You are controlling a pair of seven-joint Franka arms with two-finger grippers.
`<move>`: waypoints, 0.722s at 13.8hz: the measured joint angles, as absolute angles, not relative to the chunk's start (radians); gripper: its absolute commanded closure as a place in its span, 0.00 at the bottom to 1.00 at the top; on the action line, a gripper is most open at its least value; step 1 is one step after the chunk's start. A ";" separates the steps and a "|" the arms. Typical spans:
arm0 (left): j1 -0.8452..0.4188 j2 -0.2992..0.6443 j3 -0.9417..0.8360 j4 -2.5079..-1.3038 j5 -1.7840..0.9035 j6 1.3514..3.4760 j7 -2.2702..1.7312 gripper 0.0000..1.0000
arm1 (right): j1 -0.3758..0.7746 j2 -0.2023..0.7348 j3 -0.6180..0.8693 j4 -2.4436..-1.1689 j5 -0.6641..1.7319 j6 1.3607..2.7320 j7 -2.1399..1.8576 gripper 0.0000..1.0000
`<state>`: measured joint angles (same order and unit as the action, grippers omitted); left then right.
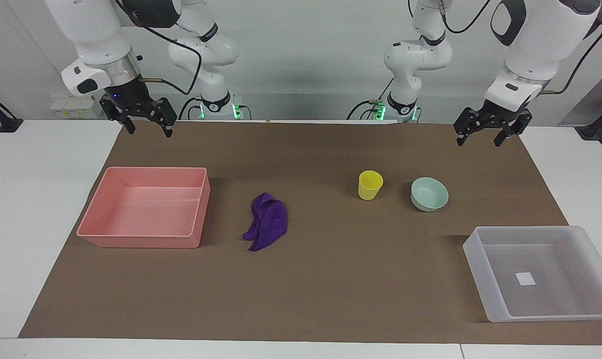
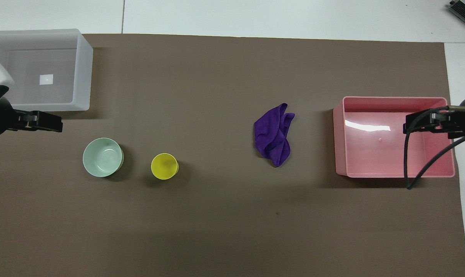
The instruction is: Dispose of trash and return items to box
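Observation:
The purple rag (image 1: 266,221) (image 2: 274,134) lies crumpled on the brown mat beside the pink tray. A yellow cup (image 1: 370,185) (image 2: 164,166) stands upright, with the mint-green bowl (image 1: 429,194) (image 2: 102,157) beside it toward the left arm's end. The translucent box (image 1: 473,248) (image 2: 84,73) sits empty at that end, farther from the robots than the bowl. My left gripper (image 1: 478,142) hangs open and empty above its end of the mat. Over the pink tray my right gripper (image 1: 150,131) is open and empty too. In the overhead view only one left finger (image 2: 47,124) shows.
A pink tray (image 1: 197,212) (image 2: 338,134) stands empty at the right arm's end of the mat (image 1: 331,279). White tabletop borders the mat on all sides. The right arm's black cable (image 2: 417,169) hangs over the pink tray in the overhead view.

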<state>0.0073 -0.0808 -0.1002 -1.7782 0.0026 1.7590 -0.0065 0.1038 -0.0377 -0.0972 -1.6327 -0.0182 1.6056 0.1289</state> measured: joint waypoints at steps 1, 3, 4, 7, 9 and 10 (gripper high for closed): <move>0.007 -0.091 -0.100 -1.820 0.003 1.799 -0.007 0.00 | 0.114 -0.037 -0.096 -1.646 -0.019 1.630 0.129 0.00; 0.007 -0.109 -0.100 -1.908 0.003 1.879 -0.008 0.00 | 0.151 -0.032 -0.094 -1.678 -0.020 1.680 0.131 0.00; 0.007 -0.113 -0.100 -1.948 0.003 1.920 -0.008 0.00 | 0.169 -0.025 -0.093 -1.692 -0.020 1.709 0.138 0.00; 0.007 -0.113 -0.100 -2.071 0.003 2.053 -0.008 0.00 | 0.250 0.032 -0.091 -1.739 -0.020 1.829 0.218 0.00; 0.011 -0.101 -0.100 -2.151 0.003 2.162 -0.008 0.00 | 0.320 0.106 -0.088 -1.754 -0.020 1.916 0.290 0.00; 0.015 -0.091 -0.100 -2.189 0.003 2.221 -0.007 0.00 | 0.348 0.144 -0.087 -1.759 -0.020 1.956 0.316 0.00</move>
